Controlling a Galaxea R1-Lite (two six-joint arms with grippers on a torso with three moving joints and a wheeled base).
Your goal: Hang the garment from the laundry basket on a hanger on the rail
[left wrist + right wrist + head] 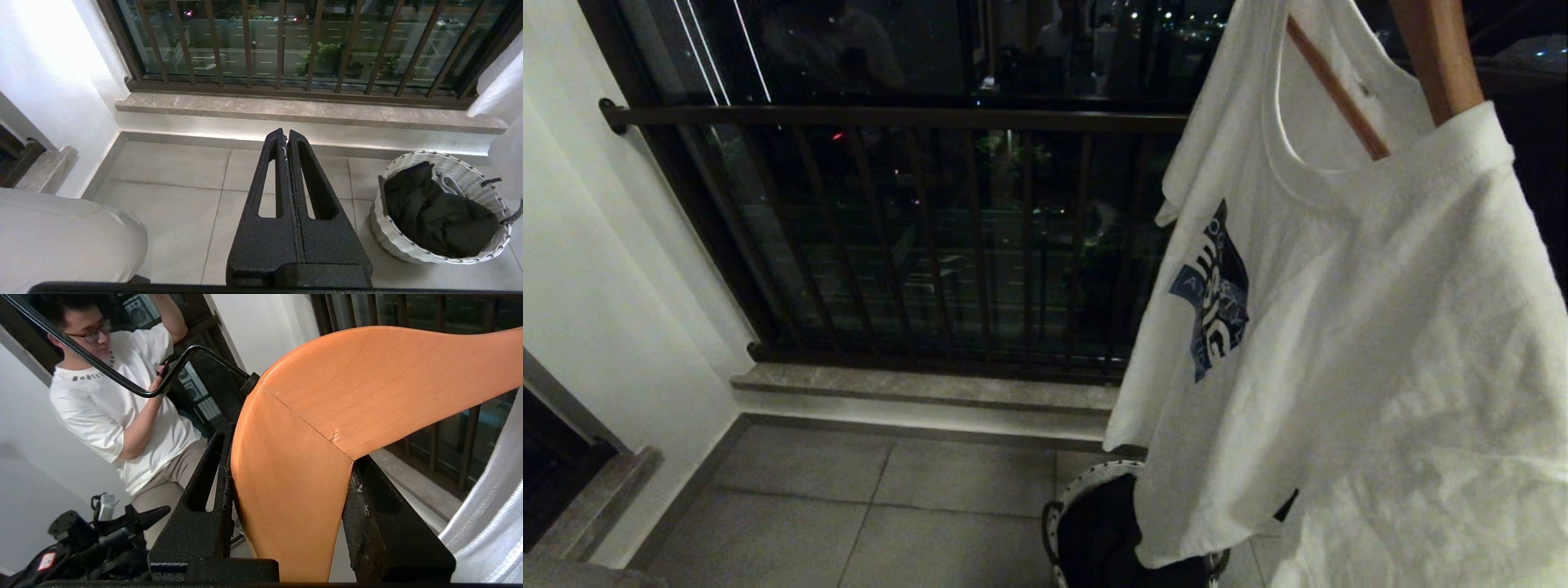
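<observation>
A white T-shirt with a blue print point(1339, 327) hangs on a wooden hanger point(1437, 57) at the right of the head view. My right gripper point(290, 449) is shut on the hanger's wooden body point(327, 396), just below its bend, with a finger on either side. The hanger's black metal hook point(163, 390) sticks out past the fingers, and the shirt's white cloth point(490, 522) falls beside them. The laundry basket point(1094, 478) stands on the floor below the shirt's hem. My left gripper point(286, 132) is shut and empty, parked over the tiles left of the basket point(408, 253). The rail is out of view.
A dark garment point(433, 212) lies in the basket. A black balcony railing point(890, 118) on a stone sill point(931, 388) runs across the front. A white wall point(588, 286) is on the left. A person in a white shirt point(122, 408) stands behind the hook.
</observation>
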